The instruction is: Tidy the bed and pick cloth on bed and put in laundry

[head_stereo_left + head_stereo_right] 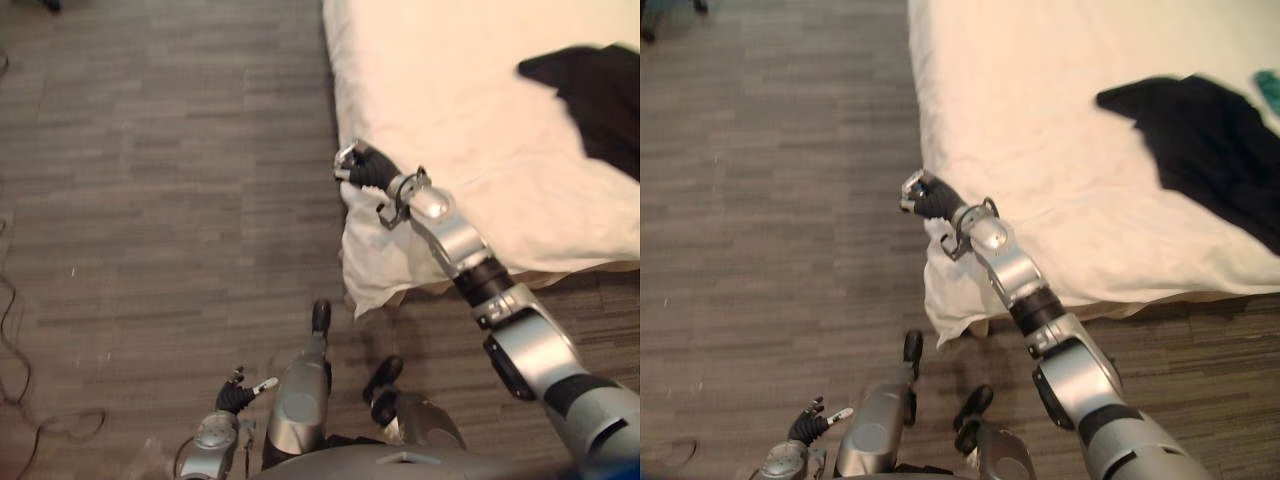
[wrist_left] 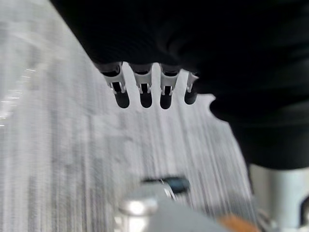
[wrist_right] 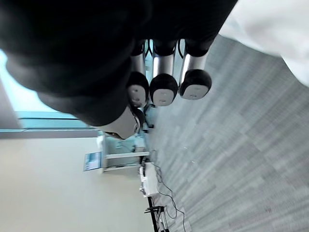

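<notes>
Lying on the bed (image 1: 450, 120), well apart from both hands, the black cloth (image 1: 1210, 150) looks soft, light and floppy; grab a bunched fold. Right hand (image 1: 925, 197) is curled, gripping the white bedding at the bed's corner; left hand (image 1: 238, 396) hangs loose.

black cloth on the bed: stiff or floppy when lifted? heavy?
Likely floppy: the black cloth lies spread flat with an irregular outline on the bed, so it should drape from one grasp. Probably light for its spread; the bedding around it shows no obvious sag. Loose ends may trail, since it covers a wide patch.
</notes>
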Robot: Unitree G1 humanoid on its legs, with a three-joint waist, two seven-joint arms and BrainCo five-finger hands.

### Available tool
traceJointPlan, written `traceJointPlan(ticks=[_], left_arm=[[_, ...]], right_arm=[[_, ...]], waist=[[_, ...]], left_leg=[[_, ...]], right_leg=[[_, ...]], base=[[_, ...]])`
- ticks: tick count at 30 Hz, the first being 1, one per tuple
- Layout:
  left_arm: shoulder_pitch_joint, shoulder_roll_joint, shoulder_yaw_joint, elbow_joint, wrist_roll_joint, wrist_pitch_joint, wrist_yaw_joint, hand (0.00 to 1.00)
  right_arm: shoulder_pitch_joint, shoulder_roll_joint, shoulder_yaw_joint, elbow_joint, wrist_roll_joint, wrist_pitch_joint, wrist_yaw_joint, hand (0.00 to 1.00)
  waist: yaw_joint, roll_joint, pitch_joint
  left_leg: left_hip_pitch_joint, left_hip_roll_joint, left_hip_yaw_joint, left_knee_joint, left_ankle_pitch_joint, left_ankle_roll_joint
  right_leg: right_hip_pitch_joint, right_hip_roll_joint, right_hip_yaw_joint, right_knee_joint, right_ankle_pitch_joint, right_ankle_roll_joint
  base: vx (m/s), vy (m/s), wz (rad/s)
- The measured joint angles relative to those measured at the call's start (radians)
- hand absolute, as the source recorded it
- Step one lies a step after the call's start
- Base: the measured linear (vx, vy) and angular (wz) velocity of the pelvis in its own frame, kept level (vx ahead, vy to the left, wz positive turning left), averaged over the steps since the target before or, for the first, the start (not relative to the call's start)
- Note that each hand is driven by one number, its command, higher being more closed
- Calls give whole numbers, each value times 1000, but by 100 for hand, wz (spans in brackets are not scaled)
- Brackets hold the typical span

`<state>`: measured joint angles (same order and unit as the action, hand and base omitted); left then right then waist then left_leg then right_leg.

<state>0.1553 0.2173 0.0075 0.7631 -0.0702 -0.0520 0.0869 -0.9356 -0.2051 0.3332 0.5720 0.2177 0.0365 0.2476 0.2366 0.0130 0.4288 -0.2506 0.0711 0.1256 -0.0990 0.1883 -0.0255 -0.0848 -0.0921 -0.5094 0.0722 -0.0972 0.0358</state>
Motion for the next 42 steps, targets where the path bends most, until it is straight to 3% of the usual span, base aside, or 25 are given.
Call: traceJointPlan(ticks=[8, 14, 22, 26, 31, 37, 42], left_arm=[[-69, -26, -50, -4, -29, -13, -7, 0], [-148, -56, -109, -5, -52, -13, -24, 0], [-167, -57, -131, -5, -74, -10, -32, 0], [-164, -75, -131, -31, -74, 23, -1, 0], [-137, -89, -130, -77, -72, 24, 7, 0], [-98, -88, -120, -94, -72, 0, 40, 0], [-76, -84, -120, -91, -69, -12, 55, 0]], right_arm=[[-27, -80, -58, 141, 73, 53, -41, 100], [-26, -68, -62, 197, 116, 84, -52, 100], [-9, 5, -187, 232, 257, 84, -83, 100], [61, 91, -257, 255, 270, 45, -83, 100], [244, 168, -332, 340, 308, 12, -68, 100], [532, 147, -443, 379, 346, -39, -81, 100], [704, 84, -503, 363, 478, -132, -90, 100]], waist=[[3, 79, 40], [-2, 136, 49], [-43, 142, 48], [-88, 142, 48], [-123, 138, 52], [-171, 121, 64], [-218, 98, 65]], left_leg=[[-106, -29, -1, 1, 26, 25], [-133, -47, 3, 1, 28, 26], [-152, -63, 5, 1, 23, 28], [-149, -78, 17, 1, 21, 26], [-98, -91, 47, 1, -3, 31], [-58, -93, 89, 1, -24, 11], [39, -81, 119, 1, -35, -3]], right_leg=[[-116, -37, -5, 37, 13, 18], [-190, -77, 12, 119, -25, 27], [-233, -106, 19, 182, -47, 34], [-236, -122, 33, 183, -44, 36], [-202, -133, 72, 172, -39, 47], [-170, -132, 115, 133, -25, 67], [-71, -108, 160, 57, 7, 70]], base=[[62, 62, 6], [61, 28, -1], [8, 8, 3], [21, 22, -5], [58, 22, -21], [90, -10, -24], [126, -60, -42]])
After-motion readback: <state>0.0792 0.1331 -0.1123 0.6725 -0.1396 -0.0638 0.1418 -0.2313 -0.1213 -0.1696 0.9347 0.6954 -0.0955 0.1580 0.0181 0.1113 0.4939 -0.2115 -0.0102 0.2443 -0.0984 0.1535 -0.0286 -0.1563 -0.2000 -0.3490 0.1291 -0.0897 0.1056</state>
